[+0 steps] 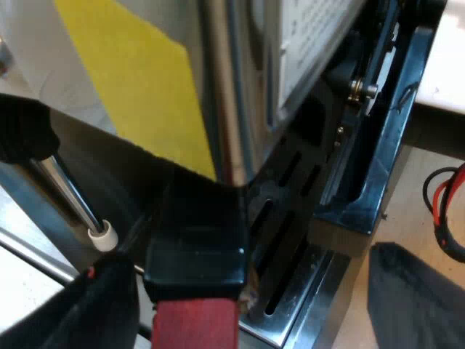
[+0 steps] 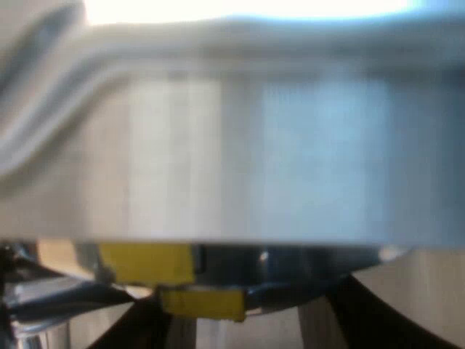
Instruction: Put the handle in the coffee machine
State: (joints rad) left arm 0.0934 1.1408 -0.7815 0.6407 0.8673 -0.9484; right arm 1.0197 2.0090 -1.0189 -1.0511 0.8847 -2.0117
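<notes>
The holder's dark handle (image 1: 196,254) with its red end (image 1: 195,323) sticks out from under the espresso machine's (image 1: 225,109) metal front, above the slotted drip tray (image 1: 290,280). My left gripper (image 1: 247,313) is open around it, its fingers wide apart. The red end lies between them, close to one finger (image 1: 87,309) and well apart from the other (image 1: 414,298). My right gripper (image 2: 247,323) hangs open very close to a pale metal face of the machine (image 2: 240,160), with nothing between its fingers.
A thin steam wand with a white tip (image 1: 102,236) hangs beside the handle. A yellow label (image 1: 138,80) is on the machine's panel, and yellow patches (image 2: 145,262) show under the metal face. A blue-black frame (image 1: 378,167) stands by the drip tray.
</notes>
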